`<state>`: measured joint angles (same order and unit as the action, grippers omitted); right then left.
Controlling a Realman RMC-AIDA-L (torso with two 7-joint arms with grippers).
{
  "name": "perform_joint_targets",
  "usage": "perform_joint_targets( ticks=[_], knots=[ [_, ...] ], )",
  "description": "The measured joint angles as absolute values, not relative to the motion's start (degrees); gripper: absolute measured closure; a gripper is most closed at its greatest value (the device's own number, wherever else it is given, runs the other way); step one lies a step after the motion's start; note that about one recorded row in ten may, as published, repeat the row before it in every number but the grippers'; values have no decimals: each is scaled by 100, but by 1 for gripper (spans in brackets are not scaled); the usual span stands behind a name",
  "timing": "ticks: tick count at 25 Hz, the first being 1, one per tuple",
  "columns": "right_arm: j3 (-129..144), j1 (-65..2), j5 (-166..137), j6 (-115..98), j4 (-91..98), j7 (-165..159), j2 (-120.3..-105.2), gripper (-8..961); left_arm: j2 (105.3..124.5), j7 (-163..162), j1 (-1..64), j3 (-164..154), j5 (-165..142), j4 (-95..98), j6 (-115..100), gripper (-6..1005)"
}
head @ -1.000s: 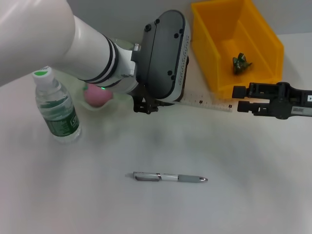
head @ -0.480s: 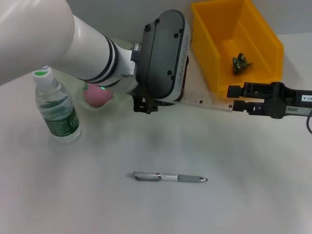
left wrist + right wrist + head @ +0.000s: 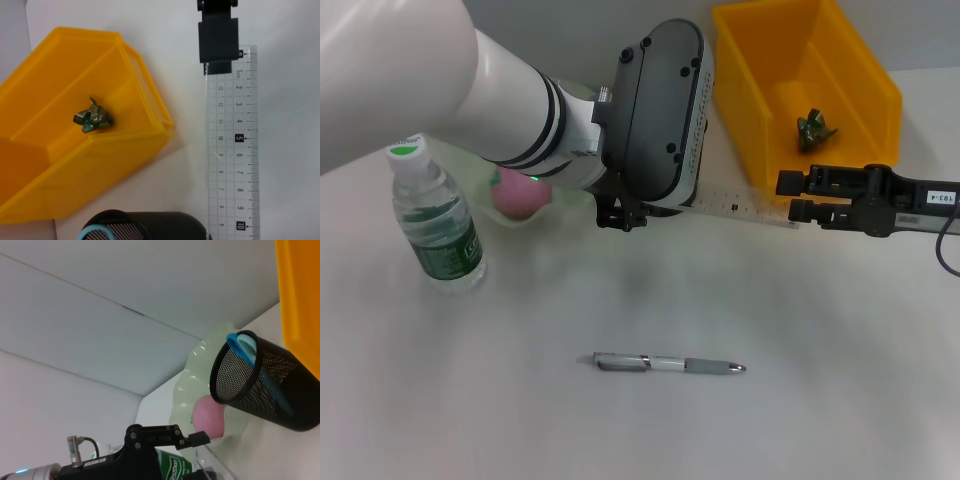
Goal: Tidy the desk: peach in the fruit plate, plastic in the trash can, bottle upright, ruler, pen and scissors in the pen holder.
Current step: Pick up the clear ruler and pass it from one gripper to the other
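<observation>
A clear ruler [image 3: 745, 209] is held above the table in my left gripper. My right gripper [image 3: 788, 197] is open at the ruler's right end, with one finger on each side of it. In the left wrist view one of its fingers [image 3: 218, 40] lies over the ruler [image 3: 232, 145]. A silver pen [image 3: 670, 364] lies in front. The bottle [image 3: 435, 215] stands upright on the left. The peach [image 3: 518, 195] sits in the pale green plate [image 3: 187, 385]. Green plastic [image 3: 815, 128] is in the bin. My left gripper [image 3: 620, 215] hovers by the plate.
The black mesh pen holder [image 3: 260, 385] stands between plate and bin with blue-handled scissors [image 3: 242, 345] in it. My left wrist [image 3: 655, 110] hides it in the head view. The table in front holds only the pen.
My right gripper has moved left along the bin's front to the ruler's right end. The left arm has barely shifted.
</observation>
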<state>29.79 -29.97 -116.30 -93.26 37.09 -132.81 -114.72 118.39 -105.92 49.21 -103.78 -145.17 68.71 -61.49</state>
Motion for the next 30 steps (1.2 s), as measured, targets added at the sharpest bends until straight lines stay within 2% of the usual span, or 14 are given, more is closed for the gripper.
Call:
perform_joint_targets(
  ticks=[6, 13, 26, 30],
  knots=[
    [2990, -3046, -11644, -9248, 3708, -13272, -11505, 288, 11841, -10609, 4993, -10380, -14519, 6752, -6093, 615],
    [3064, -3081, -11662, -9230, 3694, -13271, -11505, 517, 11848, -10628, 5025, -10379, -14520, 6702, -6065, 614],
    [3094, -3094, -11672, -9141, 3610, -13221, -11520, 625, 11847, -10616, 5027, -10376, -14520, 6674, -6004, 614],
    [3134, -3091, -11667, -9115, 3610, -13177, -11527, 782, 11847, -10611, 5027, -10379, -14520, 6665, -5985, 610]
  ],
)
